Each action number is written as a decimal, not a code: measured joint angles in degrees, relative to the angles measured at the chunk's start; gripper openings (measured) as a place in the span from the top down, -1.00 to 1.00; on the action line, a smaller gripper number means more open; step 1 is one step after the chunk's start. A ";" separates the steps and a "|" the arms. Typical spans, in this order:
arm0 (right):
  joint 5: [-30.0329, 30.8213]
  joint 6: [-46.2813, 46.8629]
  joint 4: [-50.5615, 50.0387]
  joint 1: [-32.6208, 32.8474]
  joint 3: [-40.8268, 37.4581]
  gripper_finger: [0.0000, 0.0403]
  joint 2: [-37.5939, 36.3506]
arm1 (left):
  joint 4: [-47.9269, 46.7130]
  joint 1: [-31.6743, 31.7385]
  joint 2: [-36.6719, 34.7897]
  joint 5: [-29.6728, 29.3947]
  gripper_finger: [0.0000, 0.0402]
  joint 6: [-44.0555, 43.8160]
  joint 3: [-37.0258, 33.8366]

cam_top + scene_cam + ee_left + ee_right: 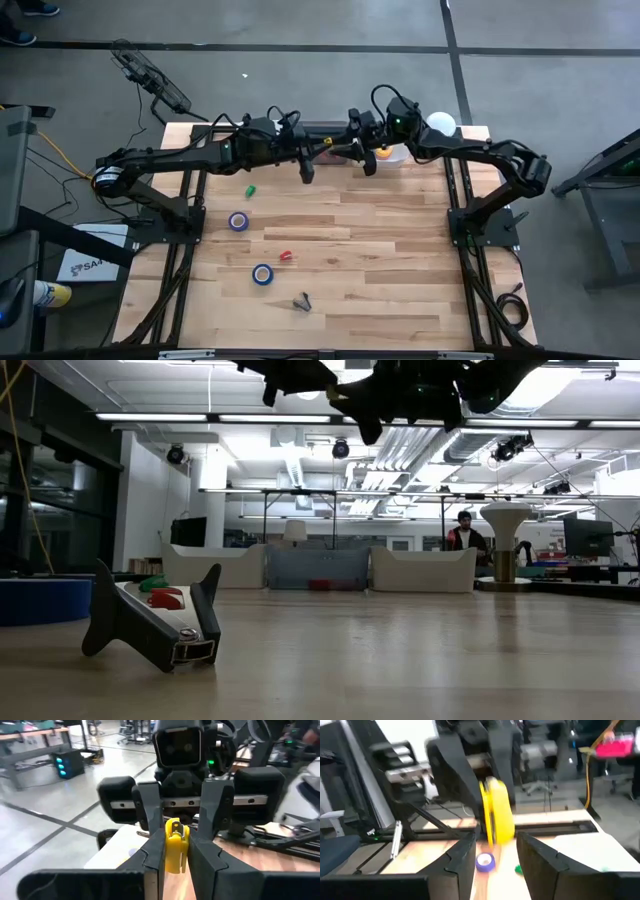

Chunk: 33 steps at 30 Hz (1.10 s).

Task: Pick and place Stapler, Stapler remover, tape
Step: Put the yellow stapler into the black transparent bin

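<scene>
Yellow stapler held up between two grippers at the table's far edge.

From above I see both arms meeting at the back of the wooden table, with two blue tape rolls lying loose on the boards, and the yellow stapler just shows between the grippers. My low camera shows a staple remover up close. My left wrist camera shows the left gripper pinched narrow on the yellow stapler. My right wrist camera shows the right gripper spread apart beside it.
</scene>
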 joint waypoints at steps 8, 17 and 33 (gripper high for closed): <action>-0.03 -0.87 -10.58 -5.52 0.02 0.32 0.00 | -3.48 0.00 0.00 -11.20 0.72 1.08 0.00; -0.05 -0.97 -16.01 -11.27 0.00 0.32 -0.64 | -10.46 5.21 1.51 -12.36 0.72 -4.29 0.01; 4.61 -6.88 -26.28 -13.76 0.00 0.32 -8.17 | -10.60 18.76 14.11 -0.63 0.72 -15.24 0.00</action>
